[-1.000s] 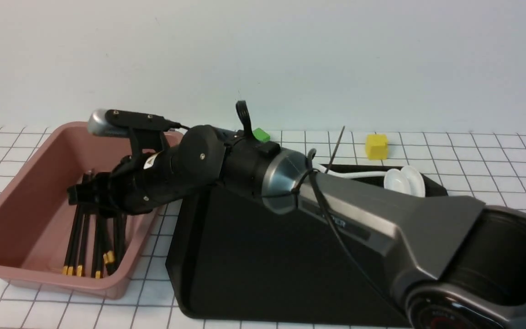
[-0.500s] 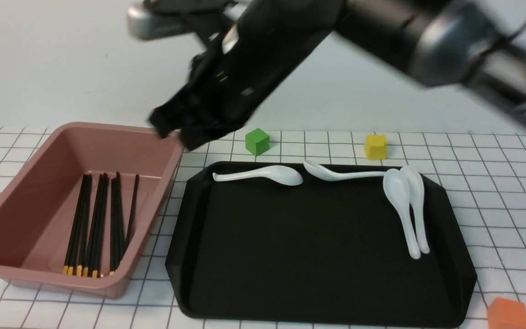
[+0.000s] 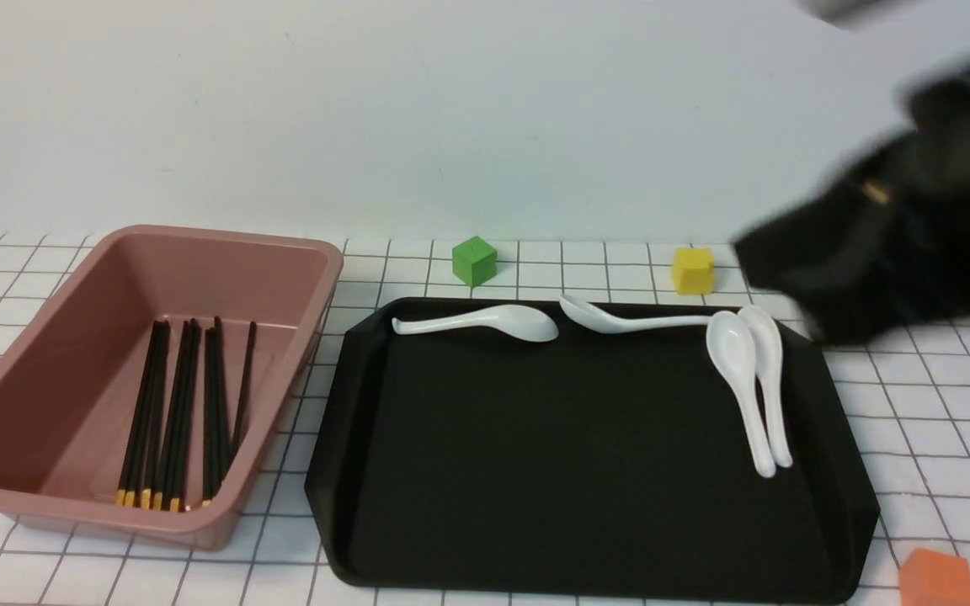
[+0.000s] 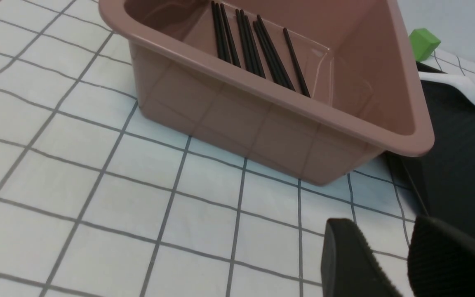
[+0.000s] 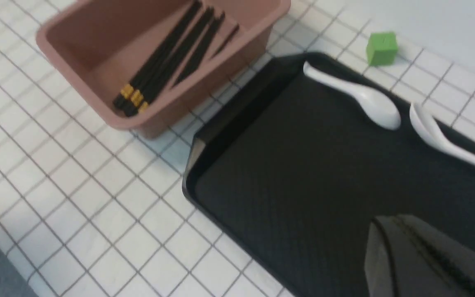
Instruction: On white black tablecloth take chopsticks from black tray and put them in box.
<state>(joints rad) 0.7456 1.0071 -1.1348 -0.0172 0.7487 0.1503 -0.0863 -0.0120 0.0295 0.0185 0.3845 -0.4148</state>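
The tablecloth [image 3: 940, 421] fills the view, with the black tray [image 3: 578, 488] at centre and the box [image 3: 224, 240] just beside it at 9 o'clock, a thin strip of cloth between them. The right gripper [image 5: 402, 241], blurred in the front view at the tray's 2 o'clock corner and high above it, has its jaws pressed together on nothing. The left gripper [image 4: 390, 237] hovers low near the box's 5 o'clock corner, its jaws a little apart and empty.

Four white spoons [image 3: 485, 322] lie along the tray's rim from 11 to 3 o'clock. The chopsticks [image 3: 182, 404] all lie in the box, roughly parallel, with their gold bands toward 6 o'clock. No stick shows on the tray, so the task looks finished or nearly so, though the arm hides a little of the 2 o'clock corner.

The tray's middle and near half are bare. A green cube [image 3: 474, 260] and a yellow cube [image 3: 694, 269] stand beyond its 12 o'clock rim, and an orange cube [image 3: 935, 579] sits off its 5 o'clock corner, all clear of the path between tray and box.
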